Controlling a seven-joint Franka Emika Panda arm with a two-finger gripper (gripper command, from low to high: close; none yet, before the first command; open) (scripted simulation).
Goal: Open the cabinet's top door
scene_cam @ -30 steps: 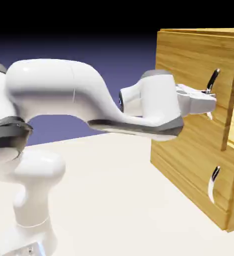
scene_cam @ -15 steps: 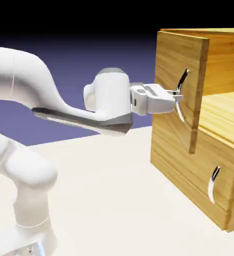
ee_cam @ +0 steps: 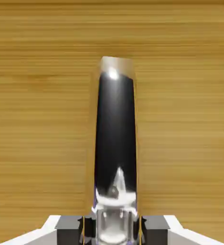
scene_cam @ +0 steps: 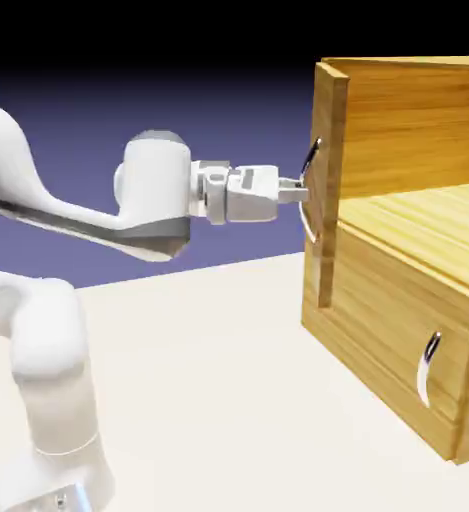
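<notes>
At the right of the exterior view, the cabinet (scene_cam: 408, 250) is seen on the table (scene_cam: 228, 380), with the top door (scene_cam: 328, 180) swung wide open and shown nearly edge-on at the cabinet's left front corner. The upper compartment is exposed: a wooden shelf and back wall are visible behind the door. The handle (scene_cam: 309, 190) on the door's outer face is clamped by the gripper (scene_cam: 300, 190), fingers closed on it, hand held roughly level and pointed right. The arm (scene_cam: 78, 200) is stretched in from the left edge.

Below the open compartment, the lower panel (scene_cam: 408, 330) is shut, its small handle (scene_cam: 428, 365) untouched.

From the hand view, the frame is filled by the door's wood grain (ee_cam: 42, 119); the handle (ee_cam: 114, 139) is seen as a dark, shiny bar running up from between the two grey fingertips (ee_cam: 68, 225), which are pressed against its base on both sides. A strip of blue backdrop is visible at the right edge.
</notes>
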